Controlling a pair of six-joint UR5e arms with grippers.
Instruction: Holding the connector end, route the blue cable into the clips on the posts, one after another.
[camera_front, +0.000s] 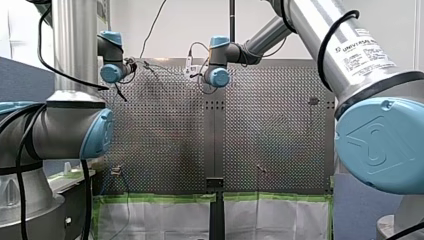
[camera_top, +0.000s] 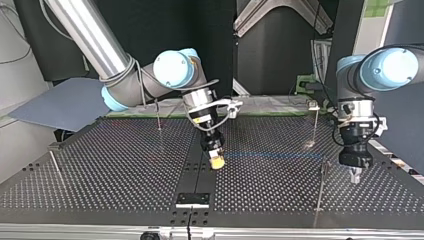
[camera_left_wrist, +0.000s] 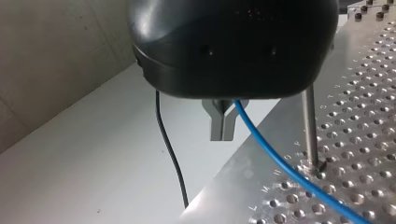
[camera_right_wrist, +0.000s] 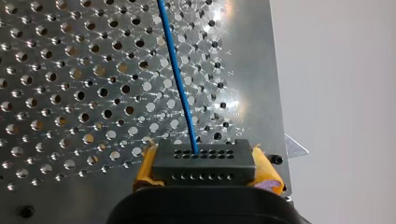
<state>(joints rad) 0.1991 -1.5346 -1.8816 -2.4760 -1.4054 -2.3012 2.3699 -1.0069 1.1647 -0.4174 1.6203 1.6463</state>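
My right claw (camera_top: 216, 160), low in the middle of the top view, is closed with its yellow pads (camera_right_wrist: 144, 169) on the two ends of the black connector (camera_right_wrist: 204, 161). The blue cable (camera_right_wrist: 180, 79) leaves the connector's holed face and runs straight ahead of that claw over the perforated bench (camera_top: 100, 170). In the top view its long axis lies level, pointing right toward my left claw (camera_left_wrist: 223, 123). That claw's metal tips are pressed together. The cable comes out beside their root and slants past a post (camera_left_wrist: 309, 126); whether it is pinched I cannot tell
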